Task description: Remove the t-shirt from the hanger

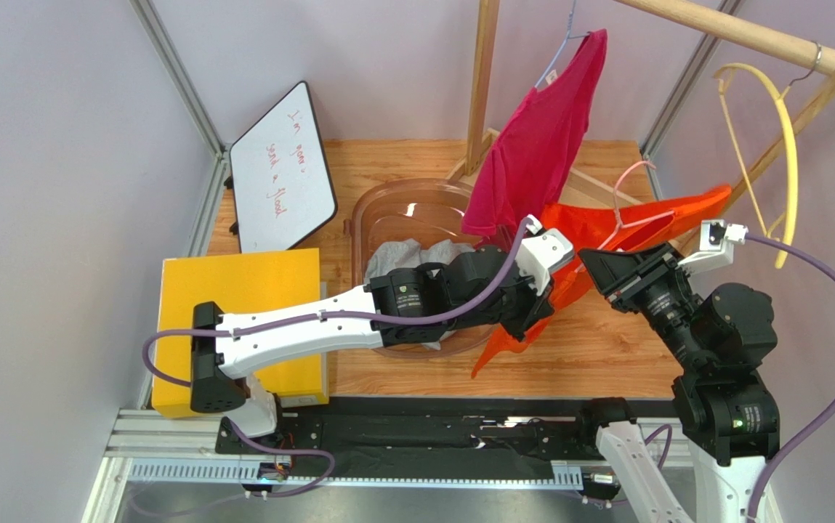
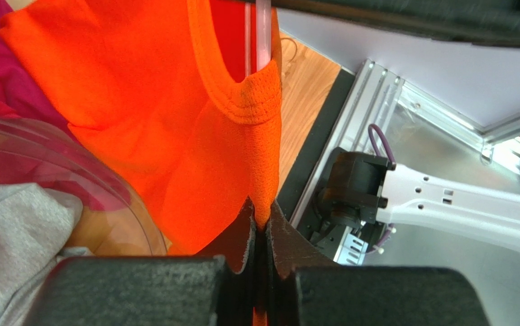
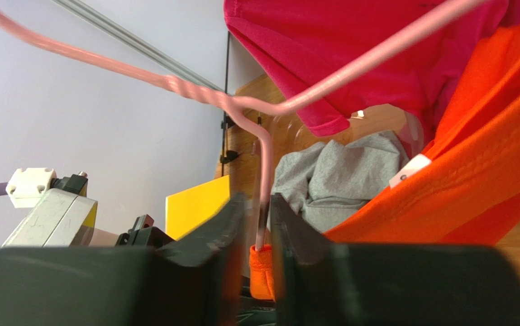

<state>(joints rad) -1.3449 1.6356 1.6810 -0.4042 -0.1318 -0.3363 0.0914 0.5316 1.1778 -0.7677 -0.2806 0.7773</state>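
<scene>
The left arm [image 1: 312, 321] reaches from lower left to frame centre, left gripper [image 2: 261, 227] pinched tight on the shirt [image 2: 160, 122]. The right arm [image 1: 716, 338] folds at lower right, right gripper [image 3: 259, 227] nipping the hanger [image 3: 264, 163].

A clear tub [image 1: 387, 192] is set in the middle of the wooden surface [image 1: 607, 351]. A whiteboard [image 1: 280, 169] is propped at the back left.

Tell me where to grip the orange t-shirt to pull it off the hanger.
Grip the plain cloth just below the ribbed collar of the orange t-shirt, as the left gripper does now: that thick band is looped over the wire, while the right gripper pinches one of the hanger's shoulder wires.
</scene>
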